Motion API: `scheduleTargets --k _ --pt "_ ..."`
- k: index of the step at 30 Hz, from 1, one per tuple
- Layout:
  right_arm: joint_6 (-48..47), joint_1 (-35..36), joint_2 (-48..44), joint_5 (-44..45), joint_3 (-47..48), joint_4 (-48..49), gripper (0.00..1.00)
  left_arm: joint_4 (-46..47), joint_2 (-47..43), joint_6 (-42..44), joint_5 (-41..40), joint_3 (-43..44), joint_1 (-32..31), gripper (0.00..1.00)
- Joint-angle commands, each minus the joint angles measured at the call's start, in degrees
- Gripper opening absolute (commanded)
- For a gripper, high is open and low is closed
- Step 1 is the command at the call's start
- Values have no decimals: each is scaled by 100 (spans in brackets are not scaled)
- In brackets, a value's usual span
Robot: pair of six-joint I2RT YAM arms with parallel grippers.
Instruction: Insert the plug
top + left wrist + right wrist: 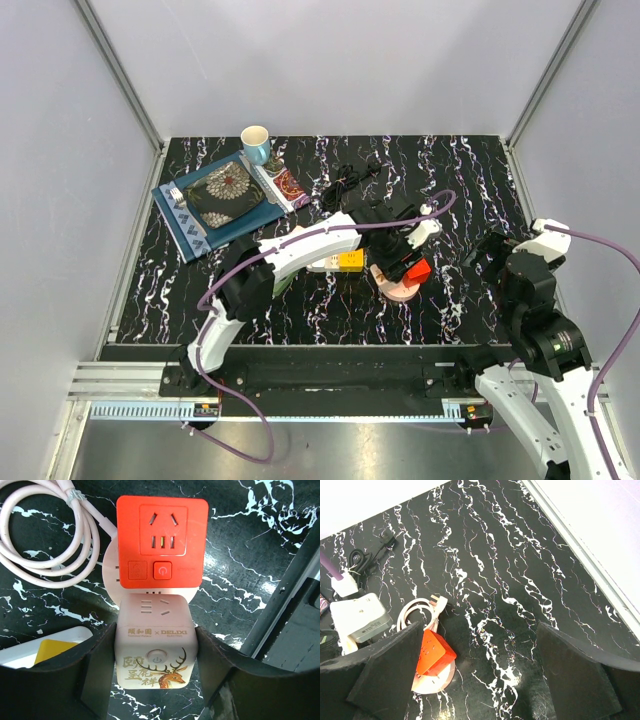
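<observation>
My left gripper point(155, 667) is shut on a pale pink cube socket point(155, 652) printed with a deer. Its fingers point(97, 670) press both sides of the cube. Just beyond it an orange cube socket point(162, 537) sits on a round pink base point(111, 575). A coiled pale cable point(45, 545) lies left of that. In the right wrist view the cable ends in a plug point(438, 601) lying free on the table beside the orange cube point(432, 655). My right gripper point(480, 680) is open and empty, off to the right point(492, 250) of the left gripper point(400, 262).
A white power strip point(335, 262) with a yellow label lies left of the sockets. A black cable bundle point(350, 180) lies behind. A blue mat point(195, 235) with a patterned plate, a fork and a cup point(256, 142) sits at the back left.
</observation>
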Motion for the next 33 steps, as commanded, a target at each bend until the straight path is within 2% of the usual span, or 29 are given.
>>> scheduleTargets --k 1,25,33 --pt "-80 -4 -11 175 -14 209 100 4 42 49 -45 257 -36 0" --pt "-80 -13 16 -9 -163 191 100 -286 122 251 245 327 -124 0" --pt "-80 -4 130 -115 -172 182 100 -164 271 111 -80 406 -142 0"
